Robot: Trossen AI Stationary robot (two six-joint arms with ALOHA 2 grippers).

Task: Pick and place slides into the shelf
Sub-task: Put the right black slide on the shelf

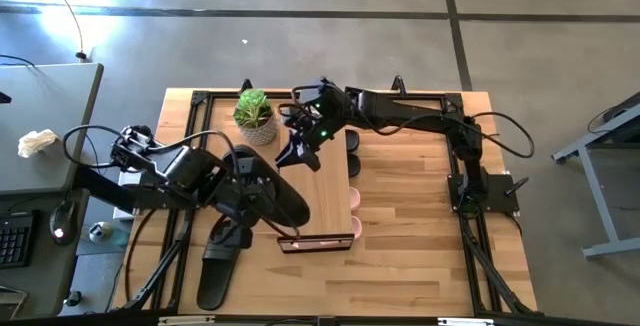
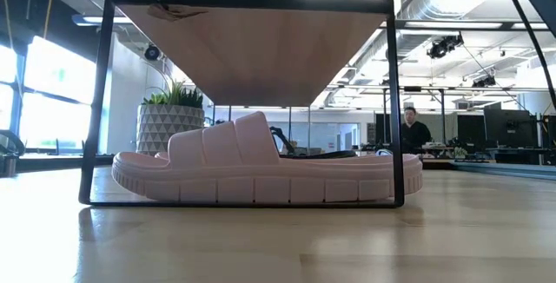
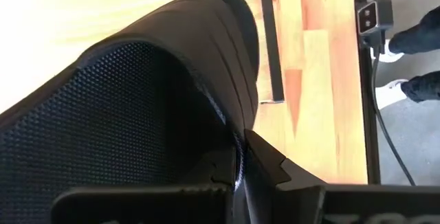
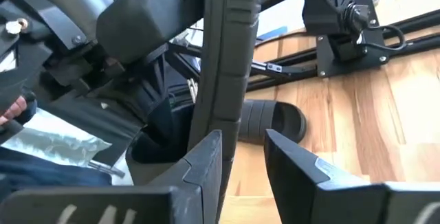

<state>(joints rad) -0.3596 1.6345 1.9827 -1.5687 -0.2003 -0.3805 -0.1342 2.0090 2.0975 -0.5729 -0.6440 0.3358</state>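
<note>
Gripping a black slide (image 3: 137, 100) by its edge with the left gripper (image 3: 240, 152), fingers pinched tight on the rim, sole rising straight ahead of them. Carrying it off the table (image 1: 420, 256), over the shelf (image 1: 325, 201), the slide's far end above the plank top.

Holding the right gripper (image 4: 244, 145) by the same slide, fingers about a quarter apart, just short of the sole's edge. Standing it nearly upright, hanging from the left gripper, beyond the right gripper's fingers. Hovering over the shelf's far end, beside the plant (image 1: 254, 114), close to the left gripper and its slide.

Showing under the plank, on the side away from the left gripper: two pink slides (image 1: 355, 201) near that gripper's end, two dark ones (image 1: 352, 154) near the right gripper's end. Seen from table height, resting one pink slide (image 2: 261, 174) flat on the lower tier.

Lying loose just behind the left gripper, flat on the table: another black slide (image 1: 218, 266).

Sitting far back in the room: a person (image 2: 415, 127).
</note>
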